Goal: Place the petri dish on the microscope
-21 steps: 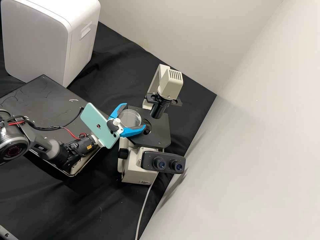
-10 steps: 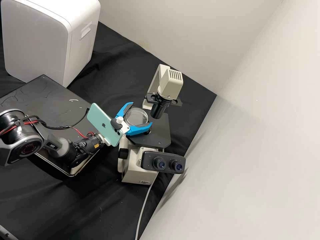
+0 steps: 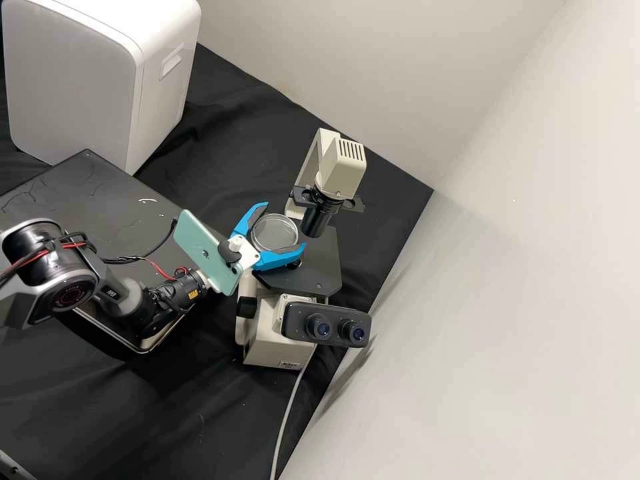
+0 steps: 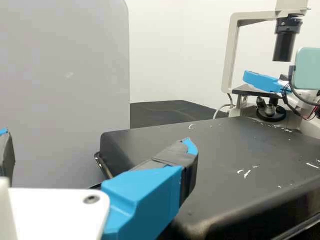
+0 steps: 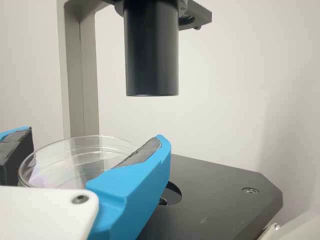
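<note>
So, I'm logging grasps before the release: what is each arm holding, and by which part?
The right gripper holds the petri dish by its side wall, jaws on opposite sides, over the microscope stage. The left gripper, open, holds nothing.

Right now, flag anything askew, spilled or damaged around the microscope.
The black slab beside the microscope shows crack-like lines and white flecks. The dish looks level in the right tool; nothing spilled.
</note>
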Robot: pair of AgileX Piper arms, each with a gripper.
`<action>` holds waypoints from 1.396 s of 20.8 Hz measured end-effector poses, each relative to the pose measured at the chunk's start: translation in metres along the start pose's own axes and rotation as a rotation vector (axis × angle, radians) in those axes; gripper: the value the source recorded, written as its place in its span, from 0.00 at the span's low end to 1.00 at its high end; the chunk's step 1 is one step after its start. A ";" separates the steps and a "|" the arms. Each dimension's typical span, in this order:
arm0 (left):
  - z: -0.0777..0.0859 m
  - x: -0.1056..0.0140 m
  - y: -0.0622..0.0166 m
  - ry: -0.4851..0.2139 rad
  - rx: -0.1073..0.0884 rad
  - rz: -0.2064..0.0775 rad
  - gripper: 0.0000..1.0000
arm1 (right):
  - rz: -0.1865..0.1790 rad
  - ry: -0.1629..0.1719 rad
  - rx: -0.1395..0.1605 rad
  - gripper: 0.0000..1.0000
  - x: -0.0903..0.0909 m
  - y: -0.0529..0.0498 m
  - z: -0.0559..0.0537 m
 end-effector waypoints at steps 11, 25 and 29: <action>-0.001 0.000 0.0002 0.002 0.001 0.001 1.00 | 0.027 0.029 -0.033 0.00 0.000 -0.006 0.007; -0.001 0.001 -0.0012 0.004 0.002 -0.007 1.00 | 0.034 0.004 -0.065 1.00 0.003 -0.008 0.006; -0.002 0.001 -0.0018 0.012 0.003 -0.010 1.00 | 0.035 0.000 -0.063 1.00 0.003 -0.008 0.006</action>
